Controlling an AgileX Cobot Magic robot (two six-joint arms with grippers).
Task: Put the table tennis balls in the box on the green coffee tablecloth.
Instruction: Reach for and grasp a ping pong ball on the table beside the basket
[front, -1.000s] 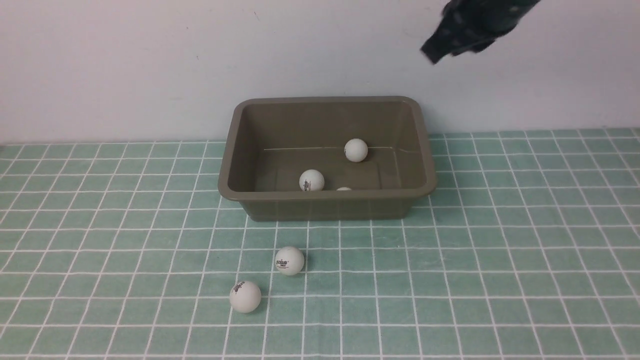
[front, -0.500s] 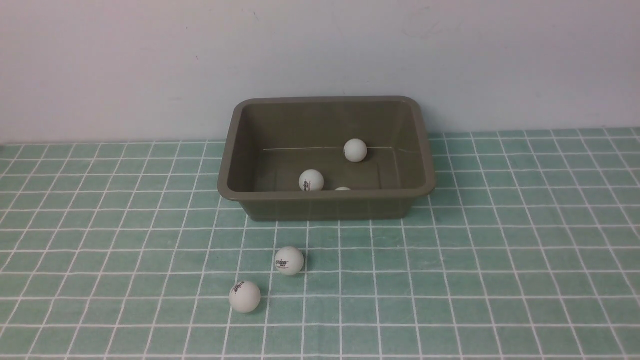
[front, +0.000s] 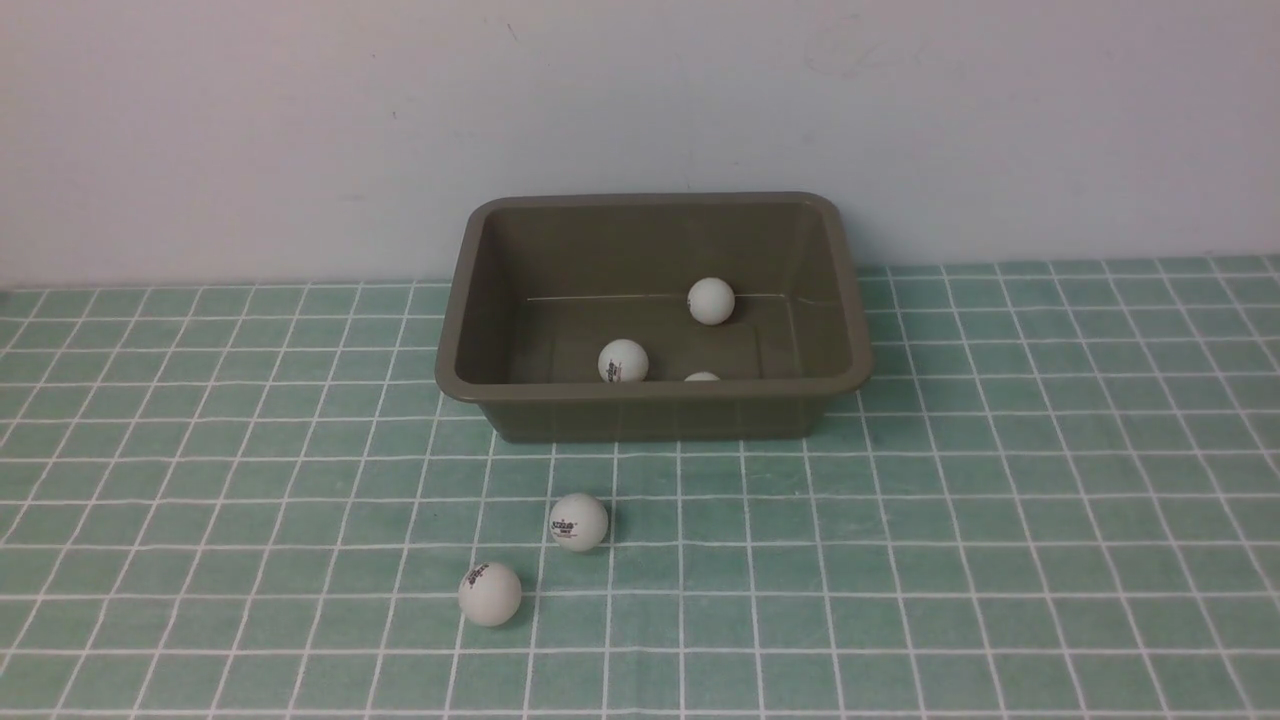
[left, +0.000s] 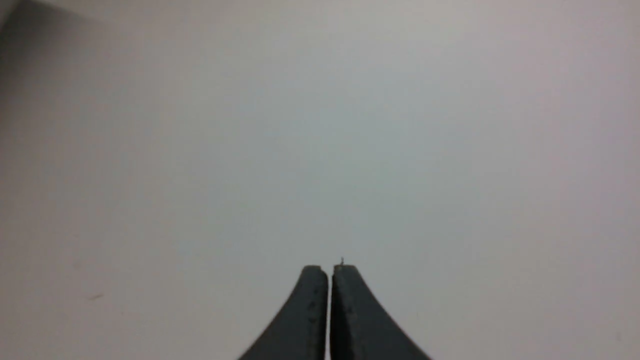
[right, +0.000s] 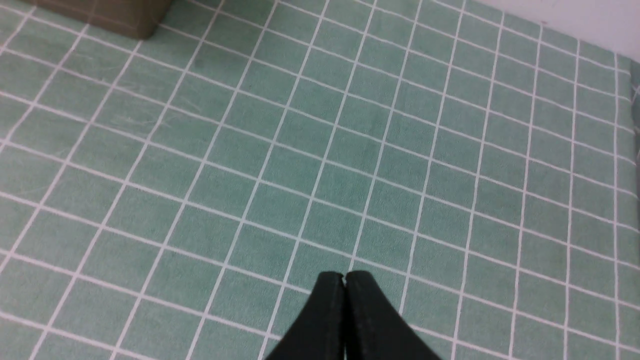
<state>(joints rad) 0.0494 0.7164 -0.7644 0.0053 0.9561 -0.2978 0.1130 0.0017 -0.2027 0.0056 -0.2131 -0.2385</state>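
Sitting on the green coffee tablecloth (front: 1000, 520), the box (front: 650, 420) has its far side close to a pale wall (front: 250, 130). Three of the table tennis balls lie inside the box: one ball (front: 711, 300) by its far wall, a second ball (front: 623, 361) nearer its front wall with a printed logo showing, and a third ball (front: 702, 377) mostly hidden behind the front rim. Two more lie on the cloth in front of the box: a fourth ball (front: 578, 521) near the front wall, and a fifth ball (front: 490, 593) farther from the box, close to the fourth but not touching it.

In the right wrist view, the right tool (right: 344, 276) has its jaws pressed together with nothing between them. It hangs over bare cloth, with one corner of the box (right: 110, 15) well apart from it. The left tool (left: 330, 270) is likewise closed to a hairline seam and empty, facing a plain pale surface. Where it is relative to the box cannot be told.
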